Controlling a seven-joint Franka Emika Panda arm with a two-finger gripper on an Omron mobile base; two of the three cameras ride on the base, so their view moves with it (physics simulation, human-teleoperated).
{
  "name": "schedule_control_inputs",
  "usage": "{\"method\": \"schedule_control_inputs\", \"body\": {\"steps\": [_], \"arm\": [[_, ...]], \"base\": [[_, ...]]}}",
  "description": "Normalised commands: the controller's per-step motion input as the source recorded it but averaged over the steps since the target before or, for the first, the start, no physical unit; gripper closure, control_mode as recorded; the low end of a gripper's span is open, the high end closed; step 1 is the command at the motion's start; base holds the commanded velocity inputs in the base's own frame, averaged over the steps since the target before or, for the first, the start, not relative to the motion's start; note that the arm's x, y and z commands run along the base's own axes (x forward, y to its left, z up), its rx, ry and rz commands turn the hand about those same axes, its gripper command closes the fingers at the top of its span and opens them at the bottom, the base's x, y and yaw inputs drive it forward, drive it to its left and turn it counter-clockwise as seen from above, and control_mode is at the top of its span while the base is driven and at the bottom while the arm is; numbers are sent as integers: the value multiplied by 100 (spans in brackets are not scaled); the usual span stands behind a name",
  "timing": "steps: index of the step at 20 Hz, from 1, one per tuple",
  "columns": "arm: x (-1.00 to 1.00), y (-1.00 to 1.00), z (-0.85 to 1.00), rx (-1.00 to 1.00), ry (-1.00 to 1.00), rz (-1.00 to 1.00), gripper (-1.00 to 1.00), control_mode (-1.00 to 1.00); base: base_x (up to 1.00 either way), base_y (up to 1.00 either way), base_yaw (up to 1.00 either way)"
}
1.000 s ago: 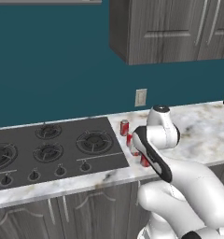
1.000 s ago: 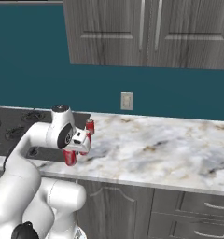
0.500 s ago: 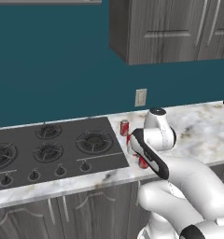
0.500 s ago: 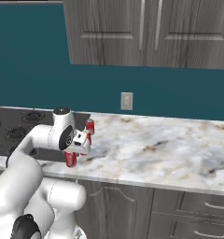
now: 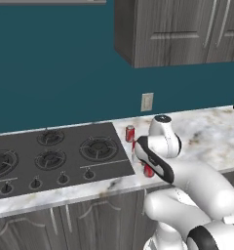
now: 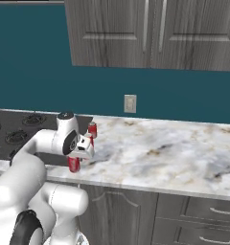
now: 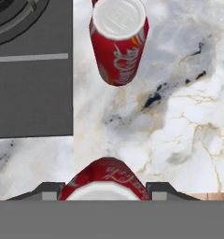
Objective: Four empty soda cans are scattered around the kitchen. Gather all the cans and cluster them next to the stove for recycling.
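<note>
**Can in the pincer, beside the stove**

Left base view: the stove (image 5: 50, 156) lies flat across the left half of the frame, set into the marble counter (image 5: 206, 134). Just off its right edge, near the middle of the frame, one can (image 5: 130, 133) stands upright toward the wall. Nearer the counter's front edge a second red can (image 5: 148, 170) shows below the arm's forearm, which hides most of it. The arm rises from the lower right and bends over to that spot. A wall socket (image 5: 147, 102) sits above, and grey cupboards (image 5: 182, 29) fill the upper right.

Right base view: the gripper (image 6: 78, 154) hangs at centre left, just past the stove's (image 6: 21, 136) right edge, its fingers clamped on a can (image 6: 74, 164) held upright above the counter's (image 6: 174, 153) surface. Another can (image 6: 92, 129) stands behind it, a little apart.

Hand view: the held can (image 7: 107, 182) sits at the bottom centre between the fingertips. At top centre a standing can (image 7: 118, 39) rests on the marble, just beside the stove's (image 7: 32, 70) dark edge at upper left, with a sliver of another red can (image 7: 94, 2) at the top edge behind it
</note>
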Motion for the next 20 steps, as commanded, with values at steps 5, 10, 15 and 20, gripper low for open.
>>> {"method": "schedule_control_inputs", "body": {"steps": [5, 10, 15, 20], "arm": [[8, 0, -16, 0, 1, 0, 100, -100], [6, 0, -14, 0, 0, 0, 100, -100], [6, 1, -16, 0, 0, 0, 100, -100], [3, 1, -17, 0, 1, 0, 100, -100]], "base": [[0, 0, 0], [0, 0, 0], [0, 0, 0], [0, 0, 0]]}}
